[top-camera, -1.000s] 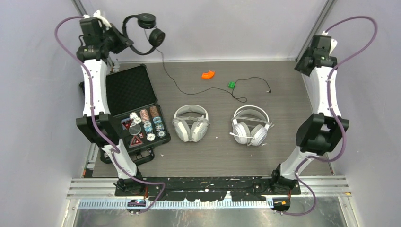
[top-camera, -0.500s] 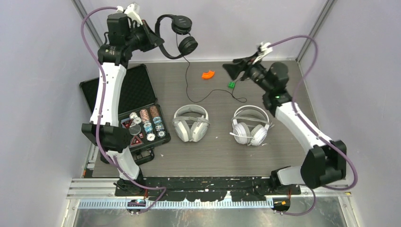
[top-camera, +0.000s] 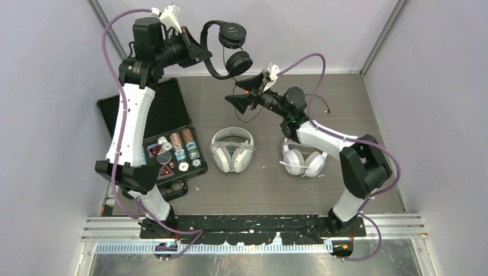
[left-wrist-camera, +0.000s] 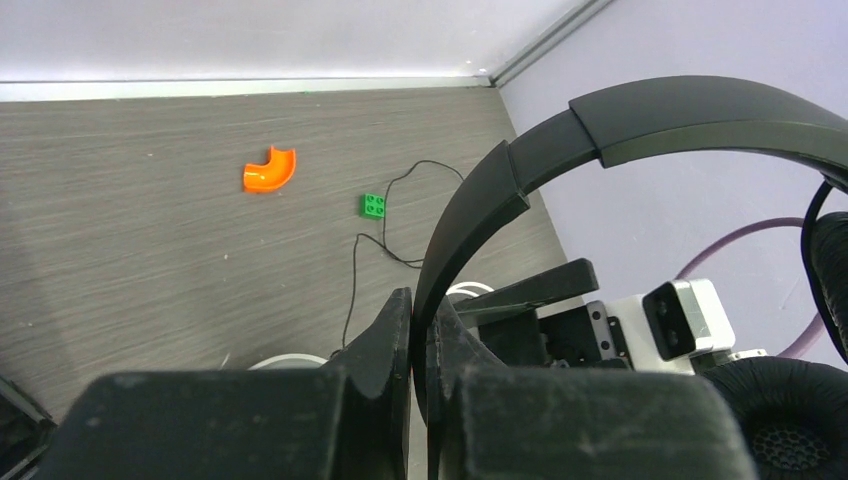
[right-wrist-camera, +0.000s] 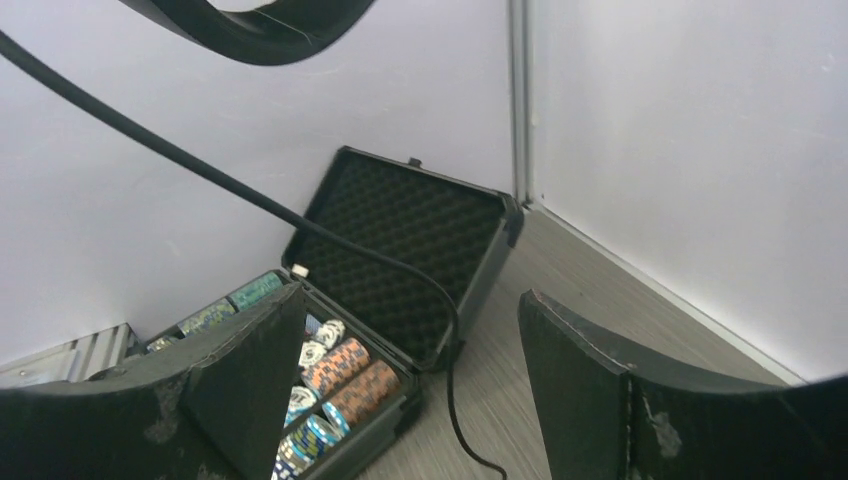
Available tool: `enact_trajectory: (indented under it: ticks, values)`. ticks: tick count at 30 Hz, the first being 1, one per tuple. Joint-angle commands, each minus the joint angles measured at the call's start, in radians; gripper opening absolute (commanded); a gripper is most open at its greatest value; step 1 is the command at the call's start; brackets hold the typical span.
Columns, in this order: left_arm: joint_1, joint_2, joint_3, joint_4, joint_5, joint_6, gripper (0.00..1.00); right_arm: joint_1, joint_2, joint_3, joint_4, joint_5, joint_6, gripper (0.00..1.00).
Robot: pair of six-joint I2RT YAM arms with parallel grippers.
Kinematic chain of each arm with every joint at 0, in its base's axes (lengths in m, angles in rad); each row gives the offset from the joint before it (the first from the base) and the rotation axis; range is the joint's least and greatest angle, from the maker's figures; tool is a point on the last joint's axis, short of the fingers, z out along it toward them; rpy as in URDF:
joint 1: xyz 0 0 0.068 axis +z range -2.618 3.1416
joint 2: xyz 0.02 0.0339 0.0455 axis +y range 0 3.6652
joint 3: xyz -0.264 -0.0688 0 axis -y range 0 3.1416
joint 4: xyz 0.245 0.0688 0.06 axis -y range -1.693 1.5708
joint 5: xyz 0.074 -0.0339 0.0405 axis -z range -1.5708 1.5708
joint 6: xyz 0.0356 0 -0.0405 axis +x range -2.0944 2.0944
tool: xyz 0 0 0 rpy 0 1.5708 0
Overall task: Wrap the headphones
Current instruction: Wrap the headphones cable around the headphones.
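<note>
My left gripper [top-camera: 197,53] is shut on the headband of the thin black headphones [top-camera: 231,45] and holds them high above the back of the table. The left wrist view shows the jaws [left-wrist-camera: 425,315] clamped on the band [left-wrist-camera: 610,120]. Their black cable hangs down and passes between the fingers of my right gripper [top-camera: 244,95], which is open and not touching it; the right wrist view shows the cable [right-wrist-camera: 405,270] in the gap [right-wrist-camera: 410,335]. The pale grey headphones [top-camera: 232,149] and the white headphones [top-camera: 305,154] lie flat mid-table with their cables bundled.
An open black case [top-camera: 158,106] with poker chips [top-camera: 181,152] lies at the left, also seen in the right wrist view [right-wrist-camera: 410,225]. An orange curved piece [left-wrist-camera: 268,170] and a green brick [left-wrist-camera: 373,205] lie at the back. The cable's plug end [top-camera: 328,110] rests on the table.
My left gripper carried the black headphones from the back left corner rightward to back centre. My right arm swung from the right wall leftward, its open fingers now round the hanging cable.
</note>
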Motion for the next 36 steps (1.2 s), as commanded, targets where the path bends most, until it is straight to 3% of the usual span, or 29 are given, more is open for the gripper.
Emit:
enact_trajectory:
  ticks: [1, 8, 9, 11, 14, 19, 28, 36]
  values:
    - [-0.018, -0.048, 0.030, 0.024, 0.042, -0.034, 0.00, 0.032, 0.031, 0.086, 0.130, -0.023, -0.020, 0.81]
    - [-0.027, -0.051, 0.036, 0.025, 0.070, -0.048, 0.00, 0.050, 0.072, 0.072, 0.144, 0.012, -0.014, 0.72]
    - [-0.027, -0.052, 0.037, 0.023, 0.074, -0.046, 0.00, 0.051, 0.073, 0.062, 0.149, 0.019, -0.009, 0.67]
    - [-0.027, -0.052, 0.044, 0.007, 0.081, -0.035, 0.00, 0.051, 0.068, 0.038, 0.159, 0.043, -0.007, 0.46]
    - [-0.027, -0.047, 0.069, -0.035, 0.107, -0.012, 0.00, 0.048, 0.051, -0.017, 0.185, 0.078, -0.012, 0.23]
    - [-0.027, -0.057, 0.028, -0.051, 0.225, 0.028, 0.00, 0.010, 0.014, -0.072, 0.192, 0.065, 0.013, 0.02]
    - [-0.040, -0.071, -0.050, -0.137, 0.378, 0.162, 0.00, -0.125, -0.052, -0.125, 0.179, 0.017, 0.124, 0.00]
    - [-0.088, -0.043, -0.009, -0.299, 0.095, 0.447, 0.00, -0.159, -0.157, -0.124, -0.077, -0.071, 0.094, 0.00]
